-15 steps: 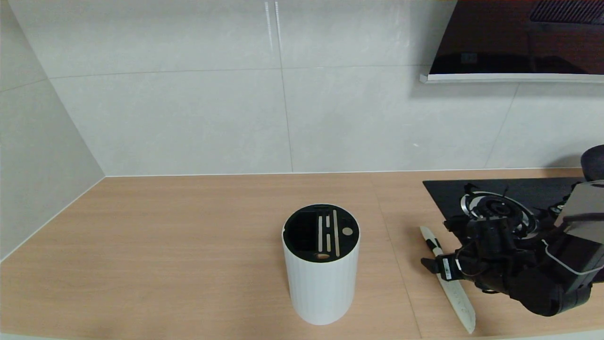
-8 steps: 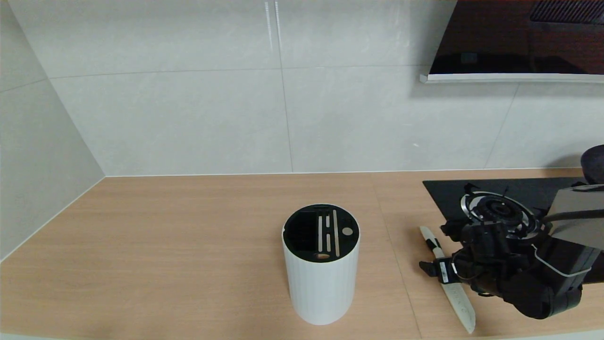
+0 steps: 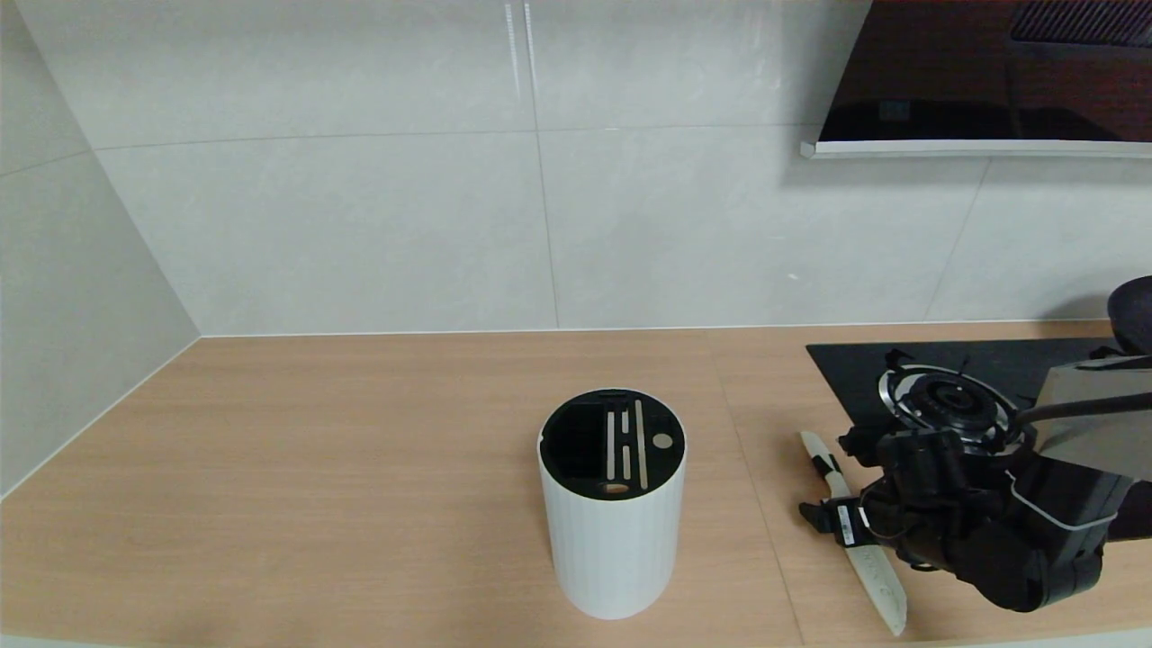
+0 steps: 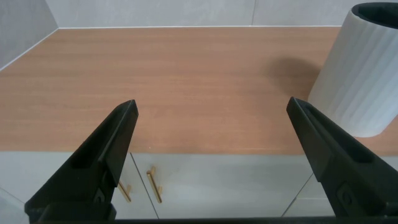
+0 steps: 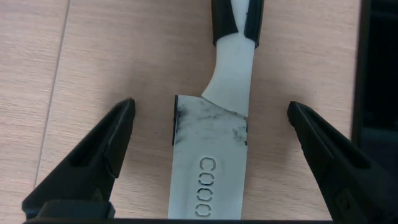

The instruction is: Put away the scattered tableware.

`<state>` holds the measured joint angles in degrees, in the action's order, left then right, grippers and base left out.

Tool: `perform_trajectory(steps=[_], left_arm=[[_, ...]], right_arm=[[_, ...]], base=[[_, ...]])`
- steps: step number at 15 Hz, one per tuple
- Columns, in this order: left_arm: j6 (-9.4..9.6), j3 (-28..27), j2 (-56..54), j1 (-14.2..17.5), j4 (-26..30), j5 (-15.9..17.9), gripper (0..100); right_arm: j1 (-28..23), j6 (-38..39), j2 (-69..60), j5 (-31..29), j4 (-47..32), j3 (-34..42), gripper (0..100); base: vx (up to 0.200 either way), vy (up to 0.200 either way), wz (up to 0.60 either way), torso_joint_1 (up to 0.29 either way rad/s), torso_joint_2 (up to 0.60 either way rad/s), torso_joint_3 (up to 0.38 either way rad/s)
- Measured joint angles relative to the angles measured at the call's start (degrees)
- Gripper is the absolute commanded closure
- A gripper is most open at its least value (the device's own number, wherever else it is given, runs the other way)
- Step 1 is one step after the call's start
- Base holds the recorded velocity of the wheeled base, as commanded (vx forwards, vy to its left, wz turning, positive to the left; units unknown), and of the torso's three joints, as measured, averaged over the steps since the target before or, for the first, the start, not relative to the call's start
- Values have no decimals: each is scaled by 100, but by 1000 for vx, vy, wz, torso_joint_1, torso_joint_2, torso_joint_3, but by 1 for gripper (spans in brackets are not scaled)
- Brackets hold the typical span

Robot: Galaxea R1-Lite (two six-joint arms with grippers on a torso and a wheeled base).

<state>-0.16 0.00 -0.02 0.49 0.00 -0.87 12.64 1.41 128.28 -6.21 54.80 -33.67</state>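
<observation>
A white knife (image 3: 877, 576) lies flat on the wooden counter (image 3: 360, 432) near its front edge, towards the right end. It sits just left of the black hob (image 3: 846, 369), with its black-banded handle pointing to the back wall and its blade tip to the front edge. The right gripper (image 3: 832, 477) hangs low over the knife with its fingers spread. One finger (image 5: 81, 168) stands on each side of the spot where the handle meets the blade, with bare wood showing between each finger and the knife, so nothing is pinched. A tall white ribbed holder (image 3: 612, 513) stands upright near the front edge, about midway along the counter and well apart from the knife. Its black top has a square well and several narrow slots. The left gripper (image 4: 211, 162) is spread wide too and holds nothing. It hovers at the counter's front edge, to the left of the holder, above cupboard doors with slim gold handles (image 4: 152, 186). A round burner (image 3: 945, 396) sits on the hob, and a dark hood (image 3: 990, 72) hangs on the tiled wall above it.
</observation>
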Motion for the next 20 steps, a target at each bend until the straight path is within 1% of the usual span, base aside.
perform_trajectory(steps=[1, 2, 12, 16, 18, 20], left_arm=[[0, 0, 0, 0, 0, 0, 0], [2, 0, 0, 4, 0, 0, 0], [0, 0, 2, 0, 0, 0, 0], [84, 0, 0, 2, 0, 2, 0], [243, 0, 0, 2, 0, 9, 0], [273, 0, 0, 4, 0, 29, 0]], right_arm=[[0, 0, 16, 0, 7, 0, 0], [0, 2, 27, 2, 9, 0, 100], [0, 0, 55, -15, -4, 5, 100], [-2, 28, -11, -24, 161, 66, 100], [-2, 22, -116, -178, 399, 107, 100], [2, 11, -341, -208, 432, 143, 100]], base=[[0, 0, 0, 0, 0, 0], [0, 0, 0, 0, 0, 0], [0, 0, 0, 0, 0, 0], [0, 0, 0, 0, 0, 0], [0, 0, 0, 0, 0, 0], [0, 0, 0, 0, 0, 0]])
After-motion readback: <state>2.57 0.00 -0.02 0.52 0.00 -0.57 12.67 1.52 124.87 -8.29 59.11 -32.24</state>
